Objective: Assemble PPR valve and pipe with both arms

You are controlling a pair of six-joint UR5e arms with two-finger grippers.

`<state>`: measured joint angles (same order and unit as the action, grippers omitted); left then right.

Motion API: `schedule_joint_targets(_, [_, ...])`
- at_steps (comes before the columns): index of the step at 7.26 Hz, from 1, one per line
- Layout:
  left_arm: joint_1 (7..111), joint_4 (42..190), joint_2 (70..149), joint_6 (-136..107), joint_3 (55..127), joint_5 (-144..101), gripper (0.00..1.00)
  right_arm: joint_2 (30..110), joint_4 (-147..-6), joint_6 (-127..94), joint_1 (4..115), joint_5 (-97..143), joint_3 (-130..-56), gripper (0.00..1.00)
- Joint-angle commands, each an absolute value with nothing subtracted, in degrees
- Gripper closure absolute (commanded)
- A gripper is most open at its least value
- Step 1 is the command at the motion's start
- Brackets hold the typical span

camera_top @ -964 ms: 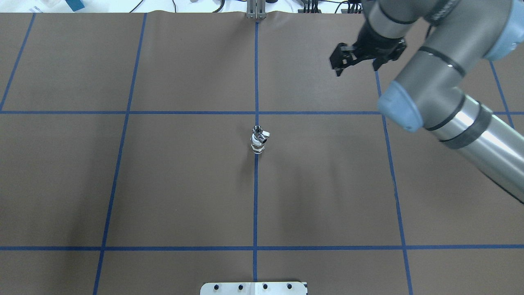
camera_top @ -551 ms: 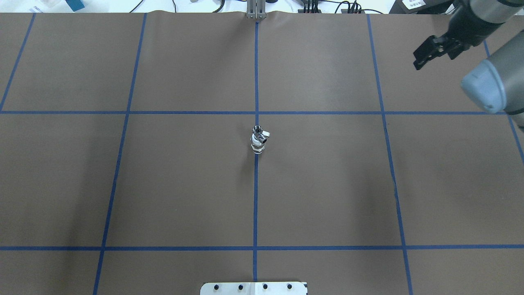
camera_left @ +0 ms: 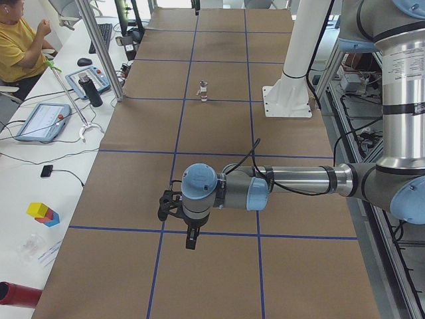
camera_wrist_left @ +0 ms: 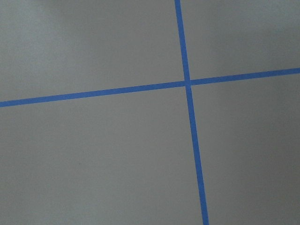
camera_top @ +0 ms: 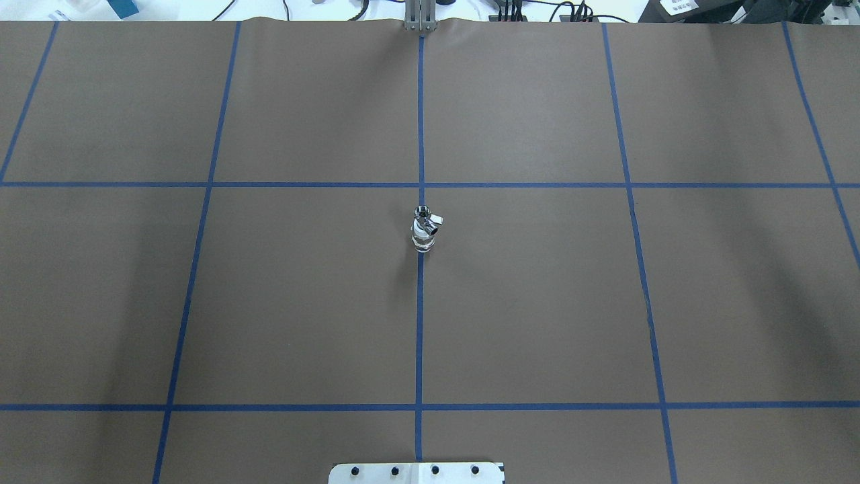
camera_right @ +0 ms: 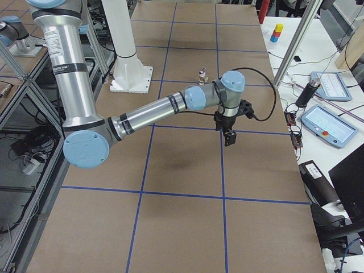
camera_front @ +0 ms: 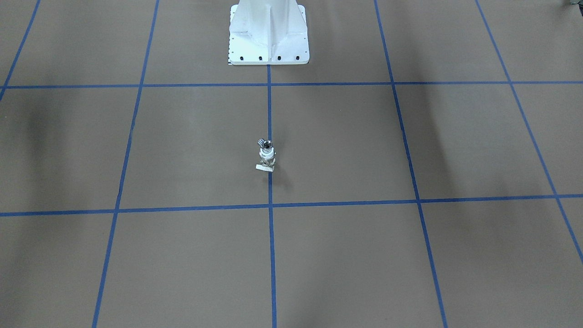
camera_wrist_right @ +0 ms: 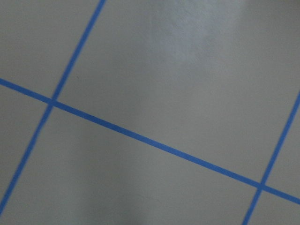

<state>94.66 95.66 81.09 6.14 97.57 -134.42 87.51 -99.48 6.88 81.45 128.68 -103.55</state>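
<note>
The PPR valve (camera_top: 422, 234) stands upright on the centre blue line, with its white collar and a pale tab at its base (camera_front: 264, 167). The small silver pipe (camera_front: 265, 145) sits on top of the valve (camera_front: 268, 155), its ridged hollow end up. The joined pair also shows far off in the side views (camera_left: 203, 90) (camera_right: 202, 74). My left gripper (camera_left: 184, 229) hangs over the table's left end, far from the valve. My right gripper (camera_right: 228, 134) hangs near the right end. Both show only in side views, and they are open. The wrist views show only paper and tape.
Brown paper with a blue tape grid covers the table (camera_top: 537, 302). The white bolted pedestal (camera_front: 268, 32) stands in front of the valve. A seated person (camera_left: 20, 46), tablets and a dark bottle (camera_left: 91, 91) are on the side bench beyond the far edge.
My right arm has swung out to the right and left the overhead view. The valve and pipe have not moved.
</note>
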Motion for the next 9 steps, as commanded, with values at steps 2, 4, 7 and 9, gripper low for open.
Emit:
schedule_joint_targets(2, [94.48,95.80,80.77,6.24,97.82,-134.47,0.00,96.40,-99.23,8.00,89.80,128.85,-104.49,0.01])
schedule_joint_targets(4, [92.91,95.71,80.77,6.07,97.73,-134.47,0.00,99.66,-95.82,7.65,90.44,129.72,-105.73,0.00])
schedule_joint_targets(7, [92.37,95.71,80.68,6.06,97.56,-134.47,0.00,99.76,-95.71,5.54,90.35,130.34,-105.82,0.00])
schedule_joint_targets(9, [92.37,95.71,80.60,6.06,97.56,-134.47,0.00,99.58,-95.45,1.95,90.35,130.43,-106.08,0.01])
